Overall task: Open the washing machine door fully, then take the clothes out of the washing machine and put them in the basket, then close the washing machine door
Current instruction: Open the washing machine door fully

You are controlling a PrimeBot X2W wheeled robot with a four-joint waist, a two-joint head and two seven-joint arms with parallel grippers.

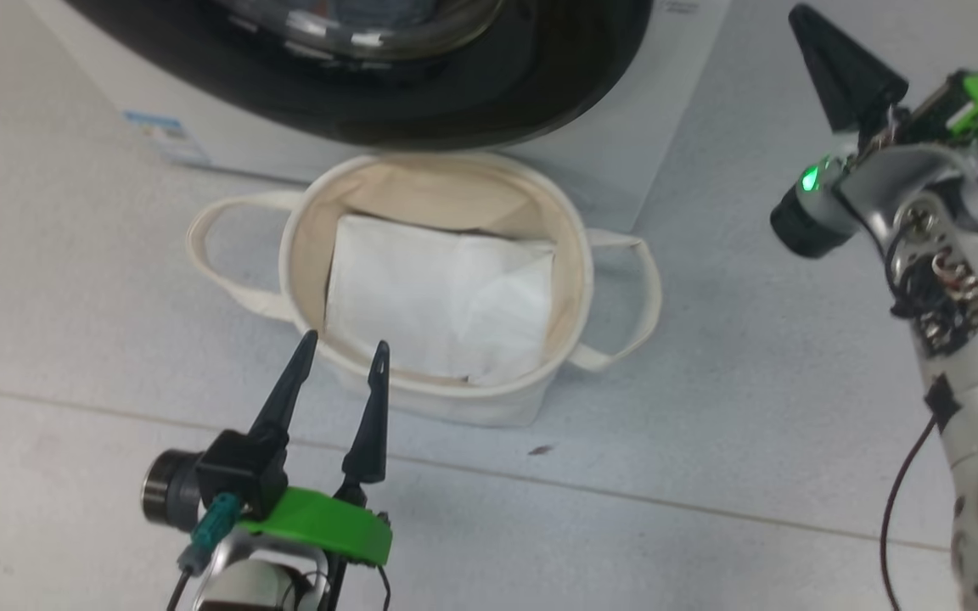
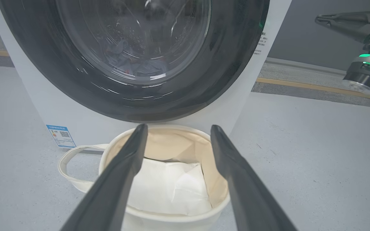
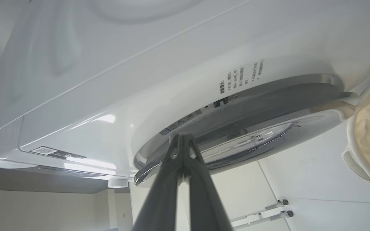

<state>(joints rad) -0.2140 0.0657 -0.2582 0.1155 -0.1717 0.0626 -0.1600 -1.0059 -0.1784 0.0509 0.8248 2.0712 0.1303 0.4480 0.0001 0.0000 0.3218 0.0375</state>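
Left hand (image 1: pixel 345 341) near basket (image 1: pixel 455 406) rim

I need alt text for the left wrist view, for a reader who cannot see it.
The left gripper, open, points over the cream basket, which holds a white packet. Behind stands the white washing machine with its black-ringed door; clothes show dimly through the glass.

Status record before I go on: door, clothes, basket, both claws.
washing machine door: not fully open
clothes: behind the door glass, inside the drum
basket: on the floor in front of the washing machine, holding a white packet
left claw: open, empty, above the basket's near rim
right claw: shut, holding nothing, tips toward the door's edge; contact unclear
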